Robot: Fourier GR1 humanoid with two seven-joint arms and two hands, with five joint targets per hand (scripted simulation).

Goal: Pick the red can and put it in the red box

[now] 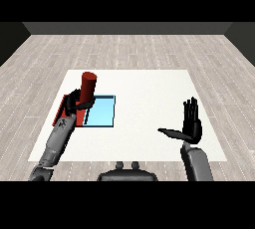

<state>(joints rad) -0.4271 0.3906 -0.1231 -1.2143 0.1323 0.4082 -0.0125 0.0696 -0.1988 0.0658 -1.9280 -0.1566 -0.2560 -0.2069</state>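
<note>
White worktop (149, 113) is seen, where the red can (88, 86) is gripped upright by the left hand's (74, 104) curled fingers over the red tray (63, 107), while the right hand's (190, 126) fingers are spread.

Can (88, 85) upright in left hand (74, 104), over two trays (102, 123) at table's (149, 103) left; right hand (190, 127) well apart, right.

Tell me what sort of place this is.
Probably a bare test room for tabletop sorting: a white table on a pale plank floor, dark walls behind, with only a red tray, light blue tray and red can.
</note>
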